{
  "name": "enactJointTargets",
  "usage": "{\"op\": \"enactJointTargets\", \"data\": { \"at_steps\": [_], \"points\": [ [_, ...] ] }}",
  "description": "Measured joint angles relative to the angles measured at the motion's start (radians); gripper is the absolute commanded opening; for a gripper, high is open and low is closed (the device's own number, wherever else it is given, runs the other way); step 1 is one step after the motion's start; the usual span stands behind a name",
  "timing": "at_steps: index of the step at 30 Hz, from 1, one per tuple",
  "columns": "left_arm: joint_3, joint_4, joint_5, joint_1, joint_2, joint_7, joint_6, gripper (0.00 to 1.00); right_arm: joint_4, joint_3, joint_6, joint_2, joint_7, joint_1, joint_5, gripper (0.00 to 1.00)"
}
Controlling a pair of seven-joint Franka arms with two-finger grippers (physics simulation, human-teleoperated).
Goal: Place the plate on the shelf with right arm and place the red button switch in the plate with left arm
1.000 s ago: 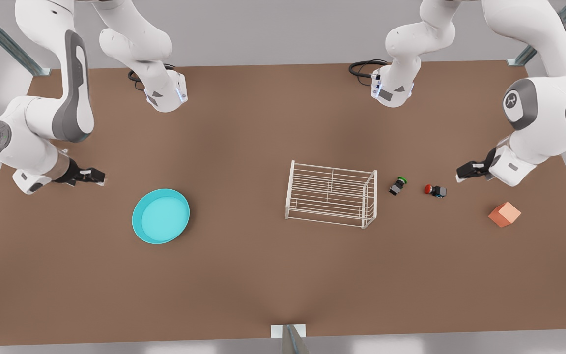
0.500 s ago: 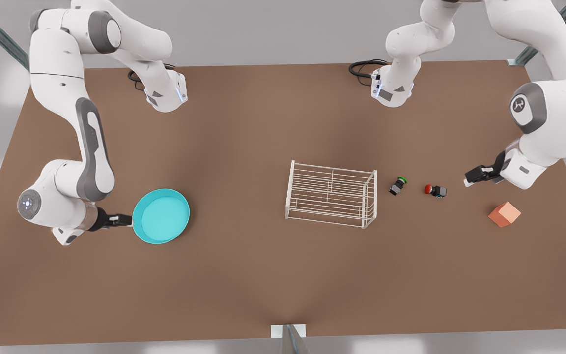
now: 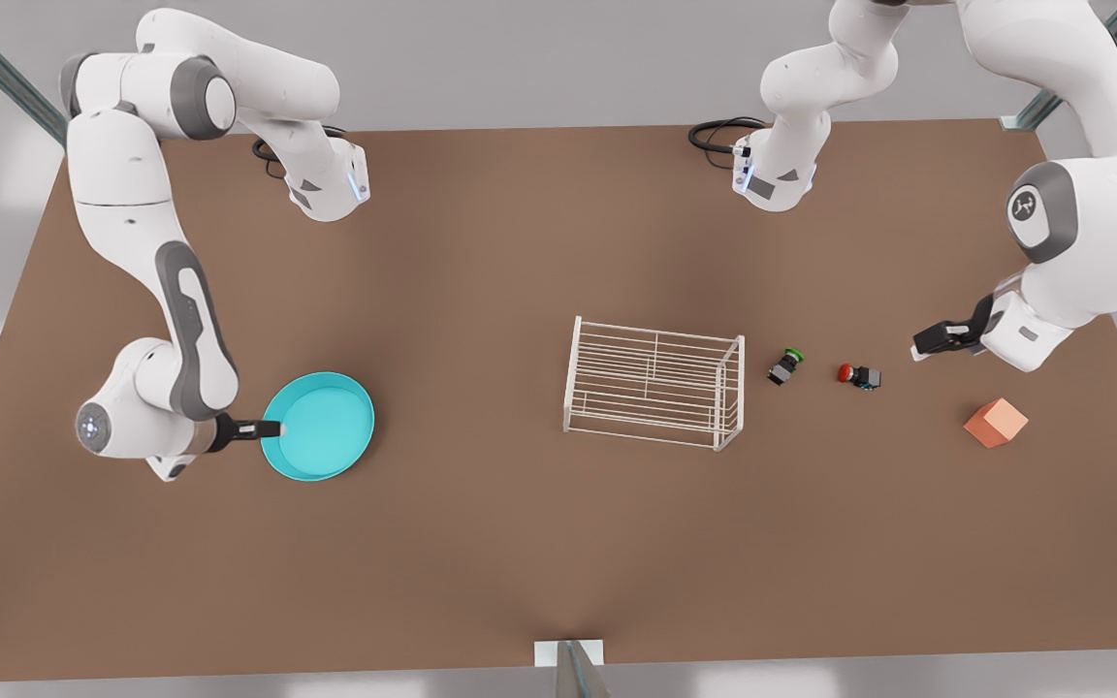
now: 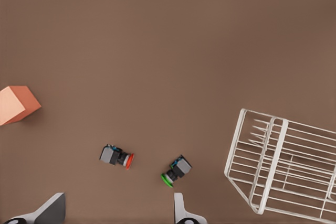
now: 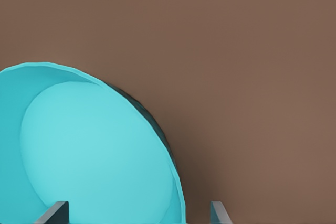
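Observation:
The turquoise plate (image 3: 324, 427) (image 5: 89, 150) lies flat on the brown table at the front view's left. My right gripper (image 3: 271, 428) (image 5: 136, 214) is at its left rim, open, with one finger over the dish and the other outside the rim. The white wire shelf (image 3: 654, 382) (image 4: 283, 166) stands mid-table. To its right lies the red button switch (image 3: 857, 374) (image 4: 116, 156) on its side. My left gripper (image 3: 922, 347) (image 4: 116, 214) hovers open just right of that switch, holding nothing.
A green-capped switch (image 3: 784, 365) (image 4: 176, 170) lies between the shelf and the red one. An orange-pink cube (image 3: 995, 422) (image 4: 16, 104) sits near the table's right edge. Both arm bases (image 3: 326, 189) stand at the far edge.
My right arm swung forward and toward the plate, bringing its gripper from clear of the dish to over the left rim. My left gripper shifted only slightly near the red switch.

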Motion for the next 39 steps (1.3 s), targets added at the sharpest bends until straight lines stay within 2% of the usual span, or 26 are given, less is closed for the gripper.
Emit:
{"op": "enactJointTargets", "data": {
  "at_steps": [5,8,11,16,19,26,39],
  "points": [
    [0.000,-0.001,0.000,-0.005,0.000,0.000,-0.003,1.00,0.012,0.000,0.024,0.039,-0.022,-0.013,0.000,0.98],
    [0.000,-0.001,0.000,-0.003,0.000,0.000,-0.004,1.00,0.015,0.001,0.039,0.051,-0.033,-0.013,0.001,0.80],
    [0.000,-0.001,0.000,-0.002,0.000,0.000,-0.004,1.00,0.015,0.002,0.048,0.054,-0.043,-0.012,0.002,0.76],
    [0.000,-0.002,0.000,-0.003,0.000,0.000,-0.005,1.00,0.016,0.003,0.057,0.061,-0.057,-0.012,0.001,0.48],
    [0.000,-0.004,0.000,-0.004,-0.001,-0.001,-0.006,1.00,0.019,0.003,0.060,0.066,-0.064,-0.013,-0.001,0.38],
    [0.000,-0.005,0.000,-0.004,-0.001,-0.001,-0.007,1.00,0.022,0.004,0.062,0.071,-0.081,-0.012,0.004,0.21],
    [0.000,-0.006,0.001,-0.004,-0.001,-0.003,-0.008,1.00,0.047,0.027,-0.028,-0.005,-0.099,-0.012,0.012,0.17]
  ]
}}
